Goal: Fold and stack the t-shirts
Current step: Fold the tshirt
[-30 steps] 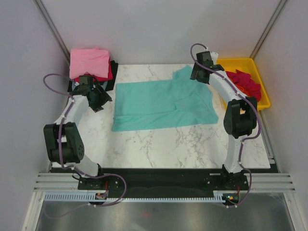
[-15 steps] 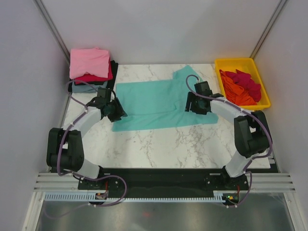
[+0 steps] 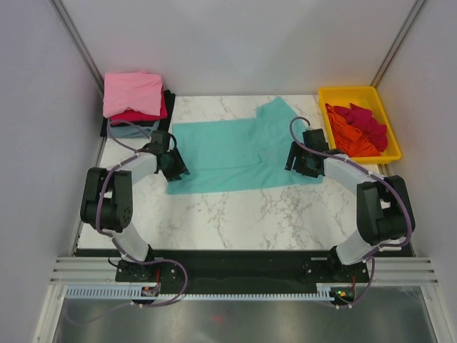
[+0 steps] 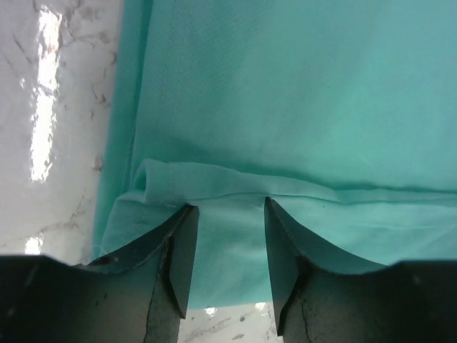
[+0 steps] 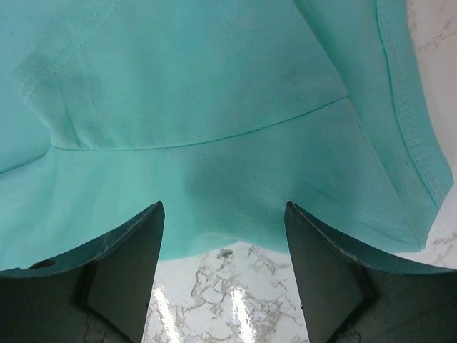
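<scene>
A teal-green t-shirt (image 3: 235, 150) lies spread and partly folded on the marble table. My left gripper (image 3: 173, 168) is open and low over the shirt's left edge, its jaws either side of a rolled cloth ridge (image 4: 214, 187). My right gripper (image 3: 300, 161) is open and low at the shirt's right edge, its jaws straddling the hem (image 5: 235, 229) and bare marble. Neither holds cloth. A folded stack with a pink shirt (image 3: 133, 91) on top stands at the back left. Crimson and orange shirts (image 3: 360, 128) lie in the yellow tray (image 3: 343, 93).
The yellow tray stands at the back right by the table's edge. The folded stack sits on a dark mat at the back left corner. Bare marble (image 3: 264, 214) spans the front half of the table. Grey walls close in on both sides.
Both arms have come down from the back corners to the shirt's side edges. The right gripper came forward toward the hem. The shirt has not shifted.
</scene>
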`<state>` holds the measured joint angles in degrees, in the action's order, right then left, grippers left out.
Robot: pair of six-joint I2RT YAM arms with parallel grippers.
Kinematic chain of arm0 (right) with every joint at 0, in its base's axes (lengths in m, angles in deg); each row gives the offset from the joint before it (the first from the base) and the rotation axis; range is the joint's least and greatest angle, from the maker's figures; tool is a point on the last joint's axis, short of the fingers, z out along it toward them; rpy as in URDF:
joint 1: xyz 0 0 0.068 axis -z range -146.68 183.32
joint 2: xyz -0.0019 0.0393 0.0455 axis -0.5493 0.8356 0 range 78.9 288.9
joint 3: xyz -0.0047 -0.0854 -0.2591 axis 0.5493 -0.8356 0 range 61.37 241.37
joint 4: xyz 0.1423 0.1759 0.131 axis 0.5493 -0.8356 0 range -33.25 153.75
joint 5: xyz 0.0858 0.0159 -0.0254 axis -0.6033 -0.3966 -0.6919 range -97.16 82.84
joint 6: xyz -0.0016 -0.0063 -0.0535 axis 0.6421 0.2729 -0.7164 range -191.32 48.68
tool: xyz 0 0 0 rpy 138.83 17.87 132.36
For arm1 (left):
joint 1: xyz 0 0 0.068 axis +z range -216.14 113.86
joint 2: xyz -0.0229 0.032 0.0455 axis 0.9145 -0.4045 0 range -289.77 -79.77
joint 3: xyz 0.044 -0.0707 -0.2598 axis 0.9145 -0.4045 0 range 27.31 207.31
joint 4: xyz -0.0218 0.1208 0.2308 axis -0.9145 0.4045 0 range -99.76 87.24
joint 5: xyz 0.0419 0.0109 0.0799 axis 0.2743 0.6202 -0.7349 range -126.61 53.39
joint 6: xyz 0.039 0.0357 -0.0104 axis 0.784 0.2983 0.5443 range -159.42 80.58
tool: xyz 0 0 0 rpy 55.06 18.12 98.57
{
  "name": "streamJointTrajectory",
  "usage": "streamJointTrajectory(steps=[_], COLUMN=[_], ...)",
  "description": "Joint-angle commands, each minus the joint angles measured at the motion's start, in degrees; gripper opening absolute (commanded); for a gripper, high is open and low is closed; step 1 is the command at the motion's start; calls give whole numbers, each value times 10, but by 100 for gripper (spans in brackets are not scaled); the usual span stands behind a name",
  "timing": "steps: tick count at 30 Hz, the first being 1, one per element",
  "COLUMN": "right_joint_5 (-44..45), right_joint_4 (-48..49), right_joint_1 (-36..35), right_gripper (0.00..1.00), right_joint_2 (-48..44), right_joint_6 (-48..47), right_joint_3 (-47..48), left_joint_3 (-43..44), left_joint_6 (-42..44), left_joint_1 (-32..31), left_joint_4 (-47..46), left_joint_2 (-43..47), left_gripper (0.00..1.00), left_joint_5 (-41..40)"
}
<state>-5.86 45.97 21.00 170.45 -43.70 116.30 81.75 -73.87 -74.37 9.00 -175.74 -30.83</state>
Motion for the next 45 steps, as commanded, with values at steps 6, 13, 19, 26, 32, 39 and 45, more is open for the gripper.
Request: streamJointTrajectory(steps=[6, 13, 19, 26, 32, 39, 45], right_joint_5=[19, 37, 25, -12, -11, -8, -31], right_joint_4=[6, -7, 0, 47, 98, 122, 139], right_joint_1=[10, 72, 92, 121, 121, 138, 142], right_gripper=[78, 79, 79, 77, 73, 49, 21], right_joint_2=[-77, -133, -157, -125, -84, -48, -41], right_joint_6=[-2, 11, 20, 31, 43, 43, 45], right_joint_3=[-27, -86, -131, -143, -156, -162, -171], left_joint_3=[113, 78, -74, -186, -220, -234, -259], left_joint_6=[11, 20, -19, -53, -61, -68, -91], left_joint_1=[41, 42, 42, 42, 42, 42, 41], left_joint_4=[2, 42, 28, -32, -51, -60, -102], left_joint_2=[-27, 80, 187, 266, 293, 295, 288], left_gripper=[49, 61, 68, 65, 62, 62, 59], left_joint_5=[-23, -27, -6, -1, -13, -40, -52])
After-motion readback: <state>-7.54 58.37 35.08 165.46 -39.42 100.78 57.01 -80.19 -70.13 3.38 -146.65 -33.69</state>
